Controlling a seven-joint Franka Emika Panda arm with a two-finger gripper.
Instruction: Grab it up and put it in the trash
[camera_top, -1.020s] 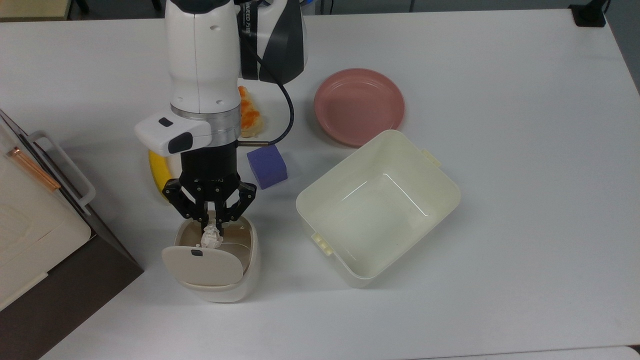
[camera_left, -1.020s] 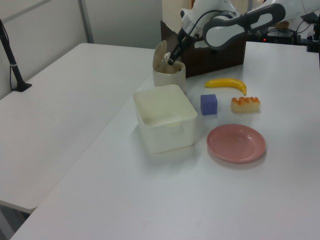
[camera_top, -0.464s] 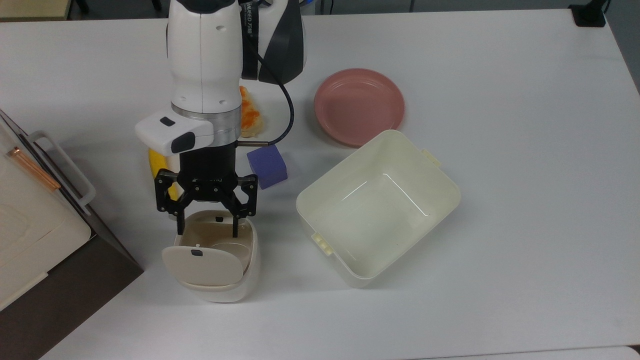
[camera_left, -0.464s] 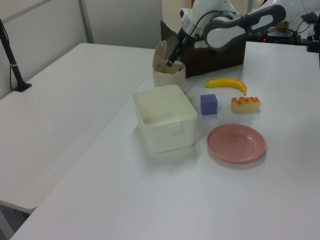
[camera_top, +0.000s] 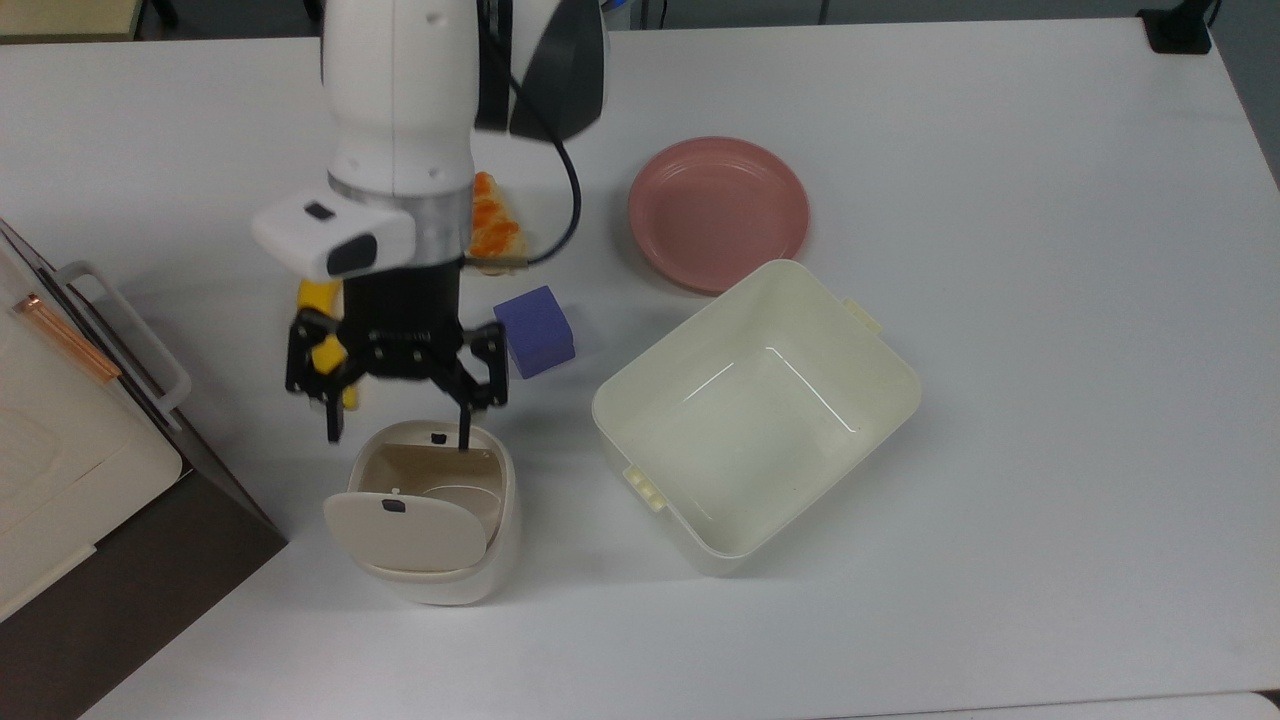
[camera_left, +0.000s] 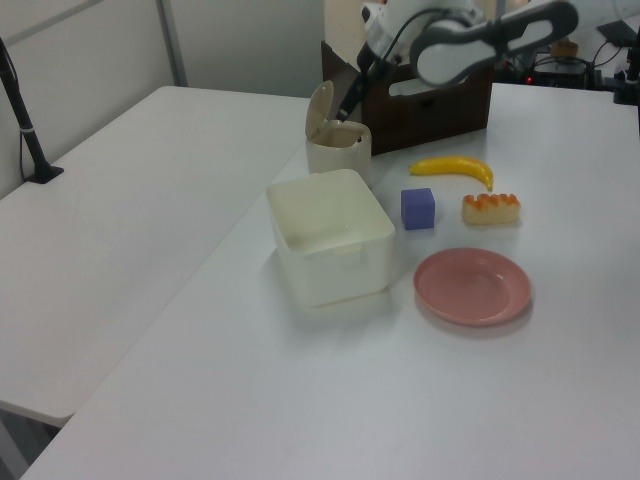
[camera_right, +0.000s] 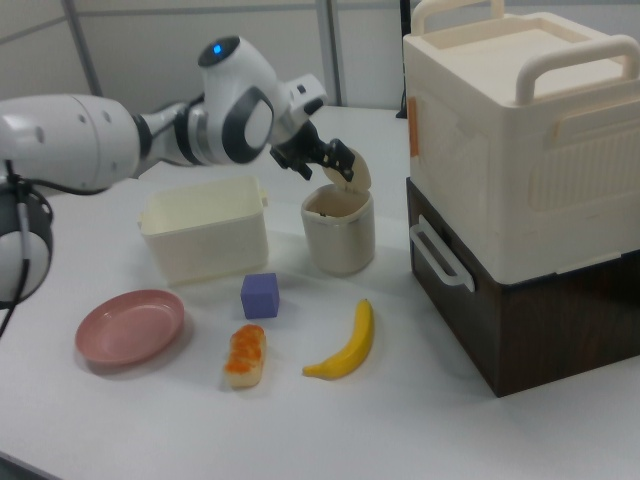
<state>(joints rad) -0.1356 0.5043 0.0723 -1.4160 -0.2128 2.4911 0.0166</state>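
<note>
The white worktop (camera_top: 1000, 150) carries everything here. At the top view's left edge stands a cream case on a dark box (camera_right: 520, 170). The cream rectangular tub (camera_top: 757, 415) sits empty at centre, with the pink plate (camera_top: 718, 213) beyond it. Near the arm lie a banana (camera_right: 345, 345), an orange-topped bread roll (camera_right: 246, 355) and a purple cube (camera_top: 535, 331).

The trash (camera_top: 432, 520) stands with its flap lid tipped up. The tool (camera_top: 398, 425) hangs just above its far rim, fingers spread wide and holding nothing. The paper wad cannot be seen in the current pictures; I judge it lies down inside the trash, hidden by the wall and the flap.

The step in hand looks like the retreat after release. Done well, it means lifting straight up until both fingers clear the rim and the raised flap, then moving away sideways, so the light bin is not nudged or tipped.

Compared with 1 s ago, the wad no longer sits pinched between the fingers over the opening. Compared with 0.5 s ago, the spread tool has risen and drawn back from the bin's mouth.
</note>
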